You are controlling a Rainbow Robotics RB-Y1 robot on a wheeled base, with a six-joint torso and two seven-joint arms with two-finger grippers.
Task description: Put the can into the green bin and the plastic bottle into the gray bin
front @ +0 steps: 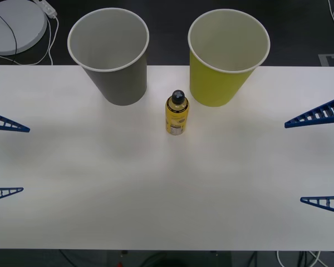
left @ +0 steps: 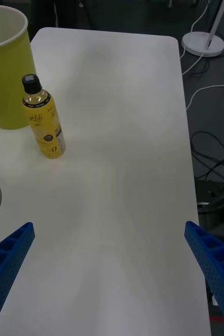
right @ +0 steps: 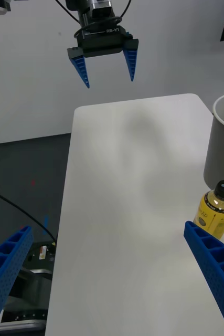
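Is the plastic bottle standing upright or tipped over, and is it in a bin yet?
Upright and not in a bin: the plastic bottle stands cap-up on the table, in front of the gap between the gray bin and green bin.

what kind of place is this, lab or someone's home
Most likely a lab or test room, not a home. A bare white table holds just a gray bin, a green bin and a plastic bottle, with loose cables on the dark floor and a round white stand base nearby.
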